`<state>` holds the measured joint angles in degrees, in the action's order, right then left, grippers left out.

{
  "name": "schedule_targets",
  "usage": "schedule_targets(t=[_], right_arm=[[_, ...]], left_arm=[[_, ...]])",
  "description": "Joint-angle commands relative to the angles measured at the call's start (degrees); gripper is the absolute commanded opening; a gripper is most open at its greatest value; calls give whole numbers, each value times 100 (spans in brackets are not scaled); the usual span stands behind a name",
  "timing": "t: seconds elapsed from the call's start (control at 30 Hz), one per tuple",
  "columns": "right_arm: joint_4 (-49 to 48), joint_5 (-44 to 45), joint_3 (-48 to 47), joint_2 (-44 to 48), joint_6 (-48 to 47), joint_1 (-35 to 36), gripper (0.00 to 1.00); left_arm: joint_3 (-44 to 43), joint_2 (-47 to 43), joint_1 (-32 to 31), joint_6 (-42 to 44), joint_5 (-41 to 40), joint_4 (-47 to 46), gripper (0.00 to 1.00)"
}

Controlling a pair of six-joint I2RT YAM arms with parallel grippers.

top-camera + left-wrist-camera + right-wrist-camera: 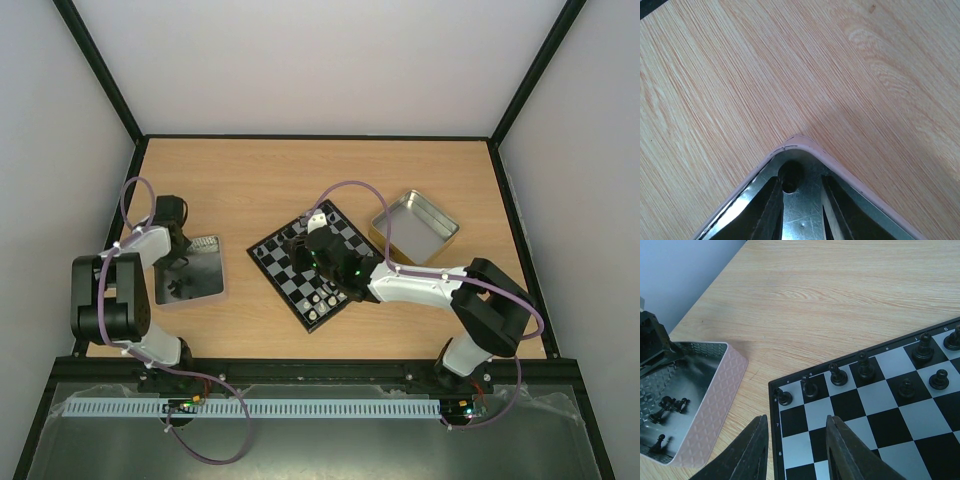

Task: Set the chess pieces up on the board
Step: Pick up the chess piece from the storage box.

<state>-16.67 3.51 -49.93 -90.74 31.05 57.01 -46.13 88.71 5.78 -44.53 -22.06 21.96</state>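
The board [300, 285] lies tilted at the table's middle. Black chess pieces stand along its far rows, starting at the corner [783, 397], with two pawns in front [906, 388]. A few white pieces [322, 298] stand at its near edge. My right gripper [795, 440] is open and empty, above the middle of the board. My left gripper [800, 200] is open inside a corner of the pink-walled tin [805, 144]. One black piece [790, 175] lies in that corner just ahead of the left finger [771, 205]. Several more black pieces [670, 405] lie in this tin.
The pink-walled tin [205, 285] sits left of the board, about a hand's width away [715, 405]. An open empty metal tin [440, 235] stands right of the board. Walls close the table on three sides.
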Motion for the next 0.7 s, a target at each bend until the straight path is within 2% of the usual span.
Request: schedule_targets(t=[0.0,0.23,0.5,0.67], right_arm=[[-122,118,57,120,-29,5,31],[-99,124,53,123,-37,6,31],[-57,178,60,170,-46,3,31],[-39,206,58,212,-35,3,31]], left_arm=[[-120,148,-16,-66,-190,-15,24],[-133,312,-16,-72,-187,-105,24],[-142,367,-22,-7,-308,-218,9],[-151,234,-139,49,-308,-135,5]])
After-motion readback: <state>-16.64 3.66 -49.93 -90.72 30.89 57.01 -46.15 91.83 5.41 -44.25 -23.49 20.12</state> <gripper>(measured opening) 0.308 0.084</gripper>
